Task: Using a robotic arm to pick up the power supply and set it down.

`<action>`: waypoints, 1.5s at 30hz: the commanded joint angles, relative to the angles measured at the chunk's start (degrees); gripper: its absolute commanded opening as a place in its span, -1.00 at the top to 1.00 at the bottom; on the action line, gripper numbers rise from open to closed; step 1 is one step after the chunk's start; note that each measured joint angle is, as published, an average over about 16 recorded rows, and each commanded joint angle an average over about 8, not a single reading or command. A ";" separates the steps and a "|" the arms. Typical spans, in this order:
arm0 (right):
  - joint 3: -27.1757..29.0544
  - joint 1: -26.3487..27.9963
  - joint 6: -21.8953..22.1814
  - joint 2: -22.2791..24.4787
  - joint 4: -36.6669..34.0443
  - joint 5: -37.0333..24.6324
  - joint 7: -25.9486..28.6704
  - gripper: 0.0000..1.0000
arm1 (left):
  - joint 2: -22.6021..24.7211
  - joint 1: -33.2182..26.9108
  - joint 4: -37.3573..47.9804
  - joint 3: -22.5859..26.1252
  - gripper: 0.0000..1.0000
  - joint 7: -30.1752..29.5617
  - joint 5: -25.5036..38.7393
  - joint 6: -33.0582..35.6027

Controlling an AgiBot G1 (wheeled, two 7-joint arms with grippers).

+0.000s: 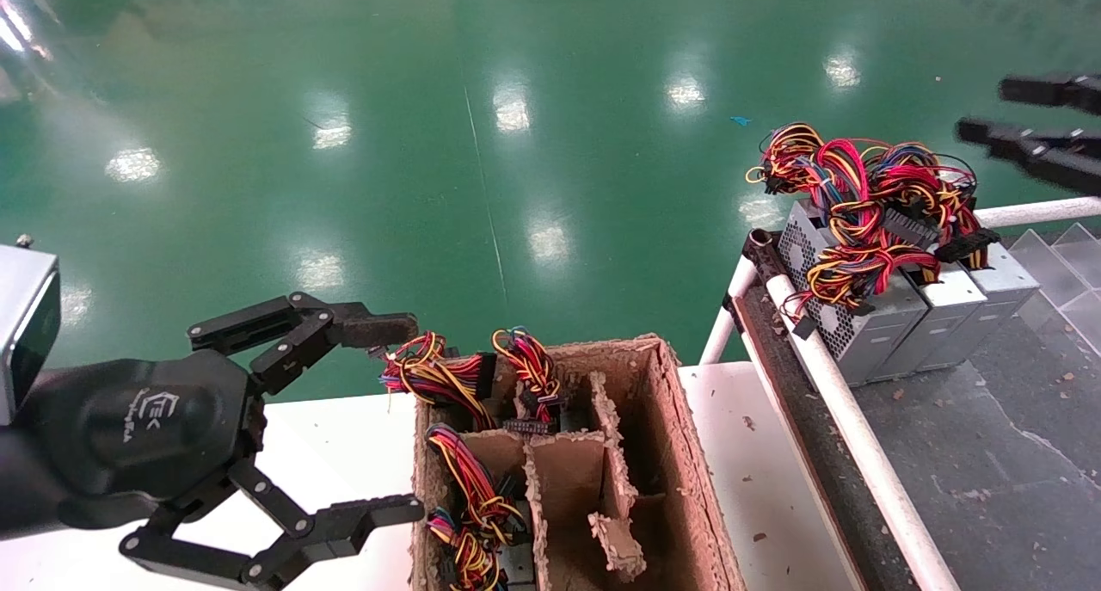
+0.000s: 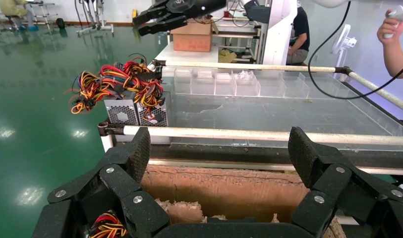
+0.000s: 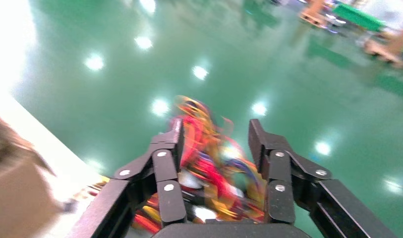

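Note:
Three silver-grey power supplies (image 1: 869, 329) stand in a row at the corner of the dark right-hand table, with tangled red, yellow and black wires (image 1: 860, 195) piled on top. Two of their fan grilles (image 2: 122, 115) face the left wrist camera. My right gripper (image 1: 989, 109) hovers open beyond and to the right of them; its wrist view shows blurred wires (image 3: 209, 168) below its spread fingers (image 3: 175, 144). My left gripper (image 1: 391, 419) is open just left of the brown divided carton (image 1: 679, 453), where more wire bundles (image 1: 469, 488) fill the left compartments. In its wrist view the left gripper (image 2: 220, 153) spans the carton wall (image 2: 224, 191).
A white pipe rail (image 1: 826, 359) borders the right table next to the carton. Clear plastic bins (image 2: 229, 84) line that table's far side. The carton sits on a white table (image 1: 344, 445) above a green floor. A person's hand (image 2: 395, 22) shows beyond the table.

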 commanded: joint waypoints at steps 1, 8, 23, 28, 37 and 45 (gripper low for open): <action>0.58 -0.19 -0.92 -0.12 -0.46 1.34 0.03 -1.00 | 0.00 0.00 0.01 0.00 -1.00 0.00 0.00 -0.01; 0.65 -4.52 -1.55 -0.06 5.12 5.57 1.98 -1.00 | 0.00 0.00 0.01 0.00 -1.00 0.00 0.00 0.00; 0.88 -14.30 -3.60 0.12 17.37 15.30 6.47 -1.00 | 0.00 0.00 0.02 0.01 -1.00 0.01 -0.01 -0.01; 0.95 -17.54 -4.28 0.18 21.42 18.52 7.96 -1.00 | 0.00 0.00 0.02 0.01 -1.00 0.01 -0.01 -0.01; 1.08 -23.37 -5.50 0.28 28.72 24.32 10.63 -1.00 | 0.00 0.00 0.02 0.01 -1.00 0.01 -0.01 -0.01; 1.21 -28.58 -6.60 0.38 35.25 29.51 13.03 -1.00 | 0.00 0.00 0.02 0.02 -1.00 0.01 -0.01 -0.01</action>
